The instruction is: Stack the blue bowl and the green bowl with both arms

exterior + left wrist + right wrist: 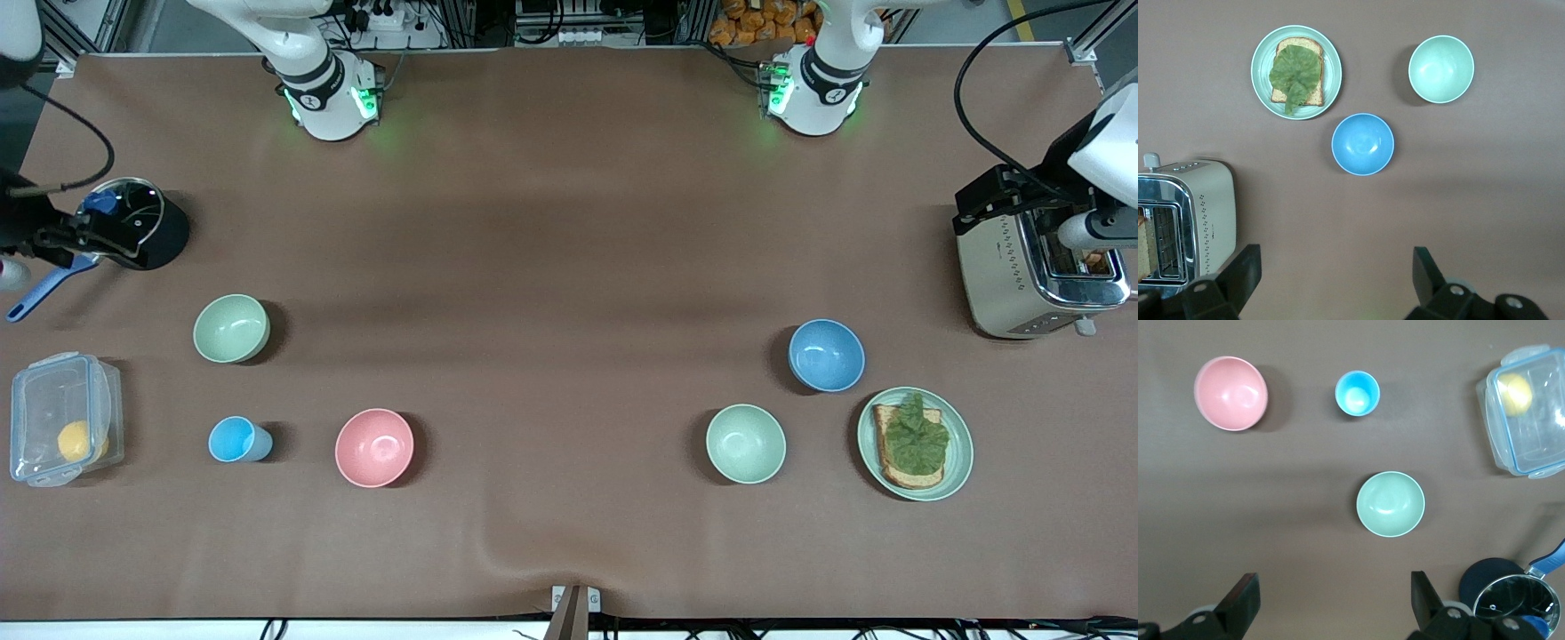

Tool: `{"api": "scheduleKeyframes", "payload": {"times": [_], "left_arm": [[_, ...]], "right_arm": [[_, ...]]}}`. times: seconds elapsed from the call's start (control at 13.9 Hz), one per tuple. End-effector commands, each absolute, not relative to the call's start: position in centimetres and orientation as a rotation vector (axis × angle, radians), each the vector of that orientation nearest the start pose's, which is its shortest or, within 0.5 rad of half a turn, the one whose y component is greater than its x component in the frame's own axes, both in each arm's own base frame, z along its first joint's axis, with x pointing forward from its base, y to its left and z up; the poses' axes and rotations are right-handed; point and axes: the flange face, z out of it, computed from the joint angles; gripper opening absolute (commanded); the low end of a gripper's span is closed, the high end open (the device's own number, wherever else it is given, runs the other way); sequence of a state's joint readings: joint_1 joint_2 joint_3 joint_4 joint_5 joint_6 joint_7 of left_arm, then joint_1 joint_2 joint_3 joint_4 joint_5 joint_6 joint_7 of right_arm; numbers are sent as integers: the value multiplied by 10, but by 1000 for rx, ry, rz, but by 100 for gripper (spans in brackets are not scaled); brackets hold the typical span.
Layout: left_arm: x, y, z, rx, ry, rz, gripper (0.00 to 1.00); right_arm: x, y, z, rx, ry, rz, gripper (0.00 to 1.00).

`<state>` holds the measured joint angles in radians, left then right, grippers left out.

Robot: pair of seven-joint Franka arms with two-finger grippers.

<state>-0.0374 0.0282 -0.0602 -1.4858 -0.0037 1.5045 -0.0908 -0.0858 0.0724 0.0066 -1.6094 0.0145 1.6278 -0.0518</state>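
Front view: four bowls, one cup, one plate, one toaster. The blue bowl [827, 356] sits toward the left arm's end, with a pale mint bowl [745, 443] at its seven o'clock and the plate [960, 458] at four. The green bowl [231, 328] sits toward the right arm's end, with the cup [238, 439] at six and the pink bowl [374, 447] at four. The tabletop between both groups lies bare. The left gripper [1335, 280] over the toaster [1022, 267] and the right gripper [1331, 603] both gape wide, holding nothing.

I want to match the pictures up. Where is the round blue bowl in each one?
Front view: the round glossy blue bowl sits toward the left arm's end of the table, beside the mint-green plate with toast and lettuce.
Left wrist view: the bowl is mid-picture; the same plate is the shared landmark.
Right wrist view: not in it.
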Motion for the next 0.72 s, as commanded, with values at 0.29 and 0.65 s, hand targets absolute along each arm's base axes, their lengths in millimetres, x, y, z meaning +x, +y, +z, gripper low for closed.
{"api": "scheduleKeyframes", "payload": {"times": [0.29, 0.65], "left_arm": [[591, -52, 568, -3147, 41, 236, 100], [627, -55, 464, -3113, 43, 443, 100]], "right_arm": [[599, -135, 444, -3048, 21, 342, 100], [589, -161, 338, -3040, 63, 312, 100]]}}
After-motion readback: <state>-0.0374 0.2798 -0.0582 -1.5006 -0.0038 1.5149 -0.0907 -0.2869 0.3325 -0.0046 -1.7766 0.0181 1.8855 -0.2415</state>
